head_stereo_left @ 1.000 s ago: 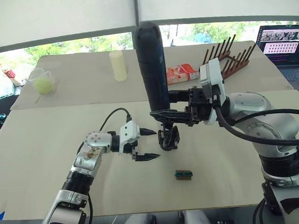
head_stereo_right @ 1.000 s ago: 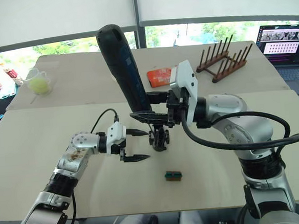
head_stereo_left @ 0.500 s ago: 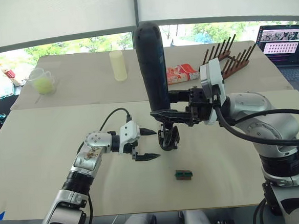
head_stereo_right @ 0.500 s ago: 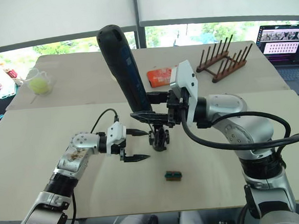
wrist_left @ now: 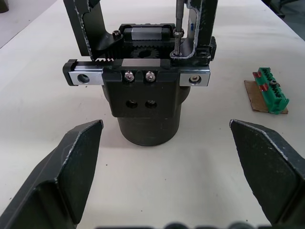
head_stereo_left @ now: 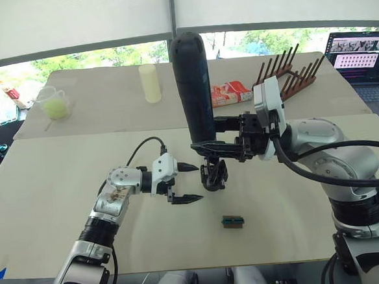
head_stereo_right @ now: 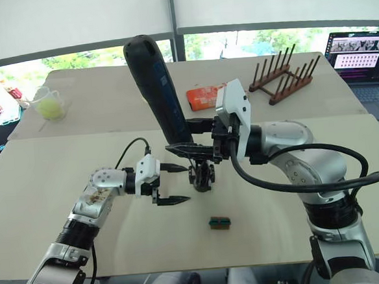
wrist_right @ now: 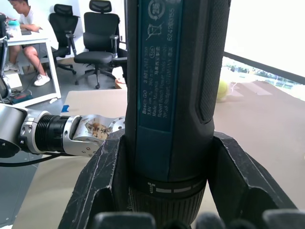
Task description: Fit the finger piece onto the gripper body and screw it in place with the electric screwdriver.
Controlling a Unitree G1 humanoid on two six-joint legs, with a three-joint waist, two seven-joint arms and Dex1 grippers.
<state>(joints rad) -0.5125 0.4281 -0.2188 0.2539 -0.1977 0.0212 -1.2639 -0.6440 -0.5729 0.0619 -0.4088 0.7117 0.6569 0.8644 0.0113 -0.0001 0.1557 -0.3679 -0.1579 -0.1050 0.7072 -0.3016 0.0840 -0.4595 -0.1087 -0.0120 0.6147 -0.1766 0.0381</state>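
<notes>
The right tool (head_stereo_left: 210,145) clamps the electric screwdriver (head_stereo_left: 192,83) upright, bit down on the gripper body (head_stereo_left: 214,175), which stands on the worktop (head_stereo_left: 49,184). The left tool (head_stereo_left: 186,182), fingers spread, hovers just beside the body.

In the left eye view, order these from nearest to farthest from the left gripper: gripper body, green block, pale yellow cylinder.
From the left gripper:
1. Gripper body, just to its right.
2. Green block, nearer the table's front edge, to the right.
3. Pale yellow cylinder, on the far table.
</notes>
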